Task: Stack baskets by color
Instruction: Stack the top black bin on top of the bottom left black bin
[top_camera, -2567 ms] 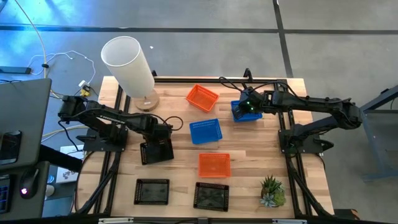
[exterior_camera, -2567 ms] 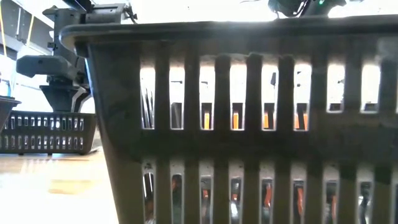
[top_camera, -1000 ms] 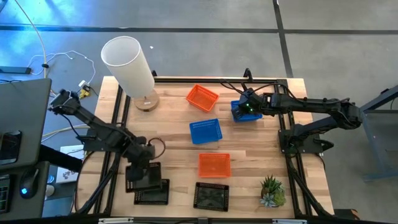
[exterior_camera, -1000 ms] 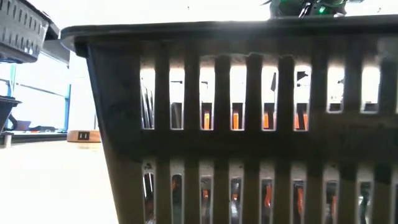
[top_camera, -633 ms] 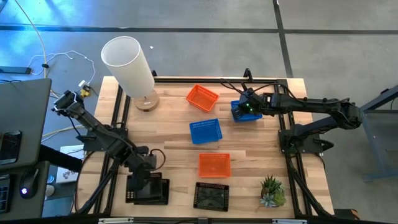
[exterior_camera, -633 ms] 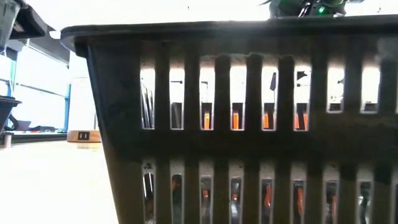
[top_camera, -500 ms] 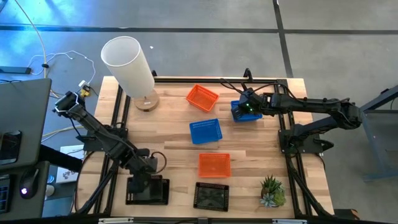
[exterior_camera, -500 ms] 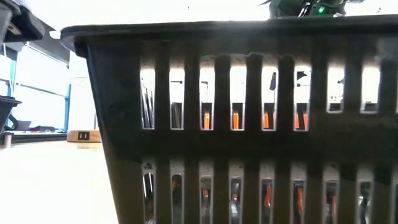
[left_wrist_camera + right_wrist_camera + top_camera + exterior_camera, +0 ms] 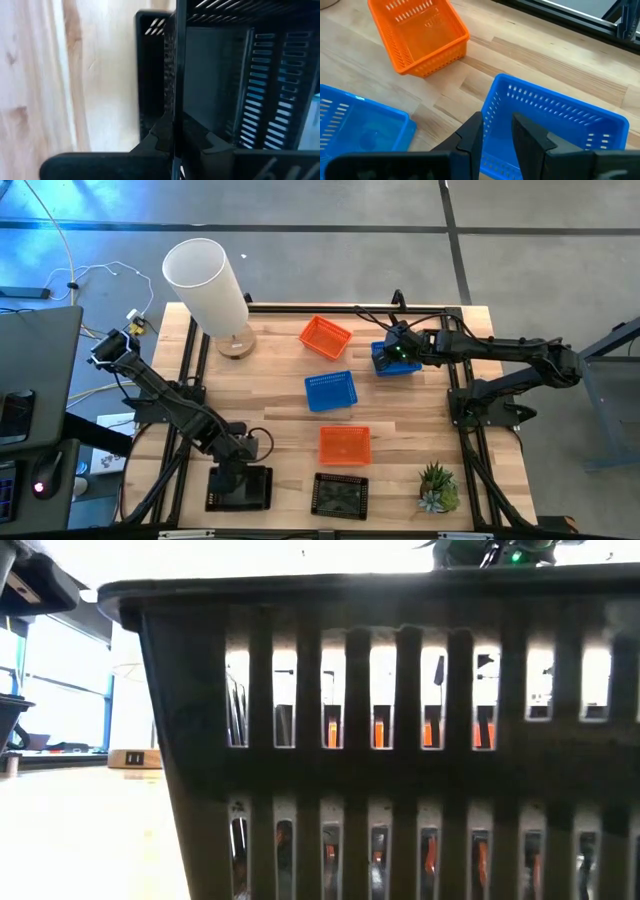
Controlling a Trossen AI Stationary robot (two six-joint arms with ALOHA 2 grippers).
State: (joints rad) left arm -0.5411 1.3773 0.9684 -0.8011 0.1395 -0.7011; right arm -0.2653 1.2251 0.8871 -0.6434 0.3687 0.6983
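Left claw (image 9: 237, 472) lifted black basket (image 9: 240, 488), pale wood table (image 9: 400, 420)

Bright, backlit low view, blurred close-ups

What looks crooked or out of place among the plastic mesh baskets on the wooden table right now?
The orange mesh basket at the table's far side sits turned at an angle to the table edges. The blue mesh basket at the centre is slightly skewed too. Nothing looks spilled or damaged.
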